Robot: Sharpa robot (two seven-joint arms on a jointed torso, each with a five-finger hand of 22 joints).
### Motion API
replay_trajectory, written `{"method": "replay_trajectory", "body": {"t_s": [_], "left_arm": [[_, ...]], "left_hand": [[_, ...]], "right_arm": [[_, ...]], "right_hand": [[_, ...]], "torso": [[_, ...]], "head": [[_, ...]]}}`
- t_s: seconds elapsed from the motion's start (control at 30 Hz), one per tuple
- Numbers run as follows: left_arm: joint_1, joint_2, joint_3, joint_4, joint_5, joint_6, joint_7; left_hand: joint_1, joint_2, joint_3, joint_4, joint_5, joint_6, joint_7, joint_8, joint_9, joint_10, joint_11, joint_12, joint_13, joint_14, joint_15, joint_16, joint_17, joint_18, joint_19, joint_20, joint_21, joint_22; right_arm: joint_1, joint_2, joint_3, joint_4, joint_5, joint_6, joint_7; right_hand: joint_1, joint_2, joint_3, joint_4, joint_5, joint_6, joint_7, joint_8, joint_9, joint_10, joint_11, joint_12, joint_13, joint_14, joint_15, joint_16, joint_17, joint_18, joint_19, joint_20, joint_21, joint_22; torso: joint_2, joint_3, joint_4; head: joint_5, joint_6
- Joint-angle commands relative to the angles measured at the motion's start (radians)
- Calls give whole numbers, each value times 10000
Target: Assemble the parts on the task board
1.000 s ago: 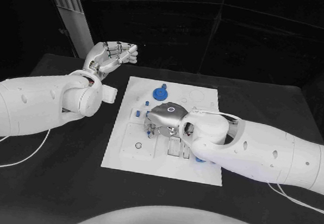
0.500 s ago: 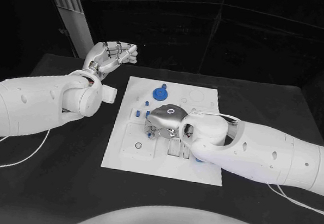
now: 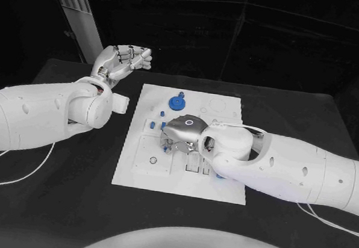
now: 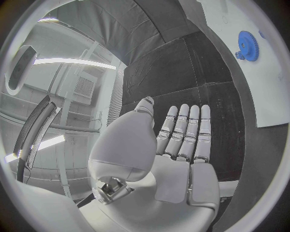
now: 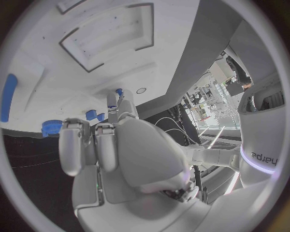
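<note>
Right robot hand [image 3: 182,135] over task board [image 3: 182,182]

I see a matt white task board [image 3: 178,181], smooth like plastic, on a matt black table [image 3: 65,208]. The blue gear [image 3: 176,103] looks like matt plastic. Both hands, left [image 3: 124,60] and right [image 3: 183,131], show glossy silver metal; the arm shells [image 3: 301,171] are smooth glossy white plastic.

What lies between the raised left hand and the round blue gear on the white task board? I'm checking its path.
Head view: only bare black table and board margin separate left hand from gear.
</note>
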Motion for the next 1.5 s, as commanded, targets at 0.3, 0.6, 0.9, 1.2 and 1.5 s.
{"method": "replay_trajectory", "body": {"t_s": [0.3, 0.6, 0.9, 1.2, 1.5], "left_arm": [[14, -8, 4, 1, -3, 113, 1644], [14, -1, 4, 0, -3, 128, 1649], [4, 5, 4, -22, -3, 146, 1646], [-23, 51, 4, -91, -3, 159, 1637], [-44, 132, 4, -162, -3, 170, 1636]], "left_hand": [[-11, 124, -61, 8, 70, -98, 422, 60, -7, -90, -9, 49, -12, -100, 5, 27, -26, 55, 91, 1, -46, -13], [-11, 124, -61, 8, 70, -98, 422, 60, -7, -90, -9, 49, -12, -100, 5, 27, -26, 55, 91, 1, -46, -13], [-6, 129, -67, 7, 71, -101, 421, 70, -7, -96, -9, 62, -13, -104, 5, 38, -39, 55, 91, 1, -47, -15], [-6, 129, -67, 7, 71, -101, 421, 70, -7, -96, -9, 62, -13, -104, 5, 38, -39, 55, 91, 1, -47, -15], [-6, 134, -74, 8, 71, -105, 422, 77, -7, -101, -9, 73, -15, -109, 5, 48, -50, 54, 91, 1, -48, -17]], "right_arm": [[0, 12, -2, -19, -53, 234, -121], [-14, -126, -2, 79, -21, -841, -97], [-23, -1069, 9, 850, 1484, -3372, 594], [526, -2351, 20, 1385, 3873, -3953, 1031], [743, -2914, 14, 817, 3937, -3726, 852]], "right_hand": [[-763, -758, -568, 62, 66, -1248, 373, -804, -117, -1266, 396, -93, -9, 735, 388, -177, 1038, 68, 409, 260, -376, 2155], [-2849, -2461, 1076, 75, 87, -2458, 839, -1005, -20, -2756, 795, 152, 95, 494, 724, -614, 114, 149, 243, 697, -716, 2012], [-2839, -2280, 1958, -24, 66, -1546, 726, -491, 172, -2096, 653, 837, 246, 502, 632, -683, -81, 133, 339, 636, -568, 2064], [-2892, -1984, 1950, 15, 89, -1585, 688, -558, 120, -1941, 588, 1080, 218, 560, 563, -605, 51, 61, 491, 533, -292, 2175], [-3317, -2087, 1885, -145, 176, -2002, 716, -748, 17, -2723, 685, 1157, 61, 709, 668, -244, 663, -87, 788, 639, 305, 2425]], "torso": [[-7, -6, 10], [-2, 0, 2], [-18, -3, -2], [-25, -10, -26], [-5, 3, -21]], "head": [[-24, -5], [-1, 32], [-9, 65], [-23, 130], [-144, 226]]}}
